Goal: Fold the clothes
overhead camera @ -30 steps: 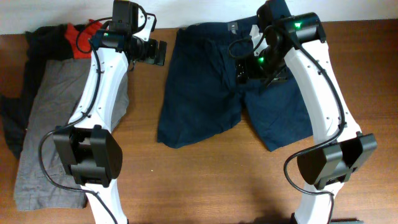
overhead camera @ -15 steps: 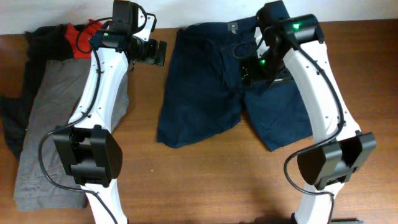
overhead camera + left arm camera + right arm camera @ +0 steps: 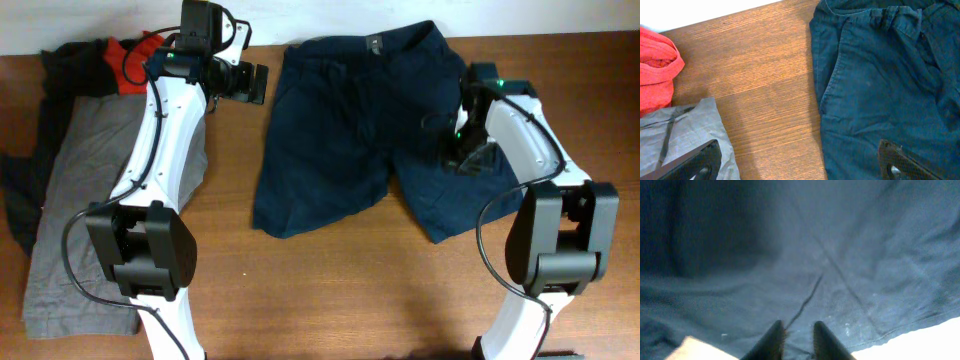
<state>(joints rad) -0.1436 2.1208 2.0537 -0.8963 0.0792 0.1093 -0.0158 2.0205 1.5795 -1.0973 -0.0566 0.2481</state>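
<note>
Navy shorts (image 3: 340,130) lie spread flat at the table's centre, waistband toward the far edge. My right gripper (image 3: 470,152) is coming down above their right leg; in the right wrist view its jaws (image 3: 799,332) stand narrow, above the navy fabric (image 3: 815,245) beside a dark thread. My left gripper (image 3: 250,85) hovers wide open over bare wood, just left of the shorts' waistband. In the left wrist view the left gripper (image 3: 797,165) has nothing between its fingers, with the shorts (image 3: 880,90) at the right and a grey garment (image 3: 685,125) at the left.
A grey garment (image 3: 90,200) lies along the left side of the table. Beside it lie a red piece (image 3: 130,55) and a black piece (image 3: 35,130) in a heap at the far left. Brown wood (image 3: 330,290) runs along the near side.
My right arm swung from the shorts' waistband area down and right toward the right leg, and its jaws closed from wide open to narrow above the fabric. The left arm stayed still.
</note>
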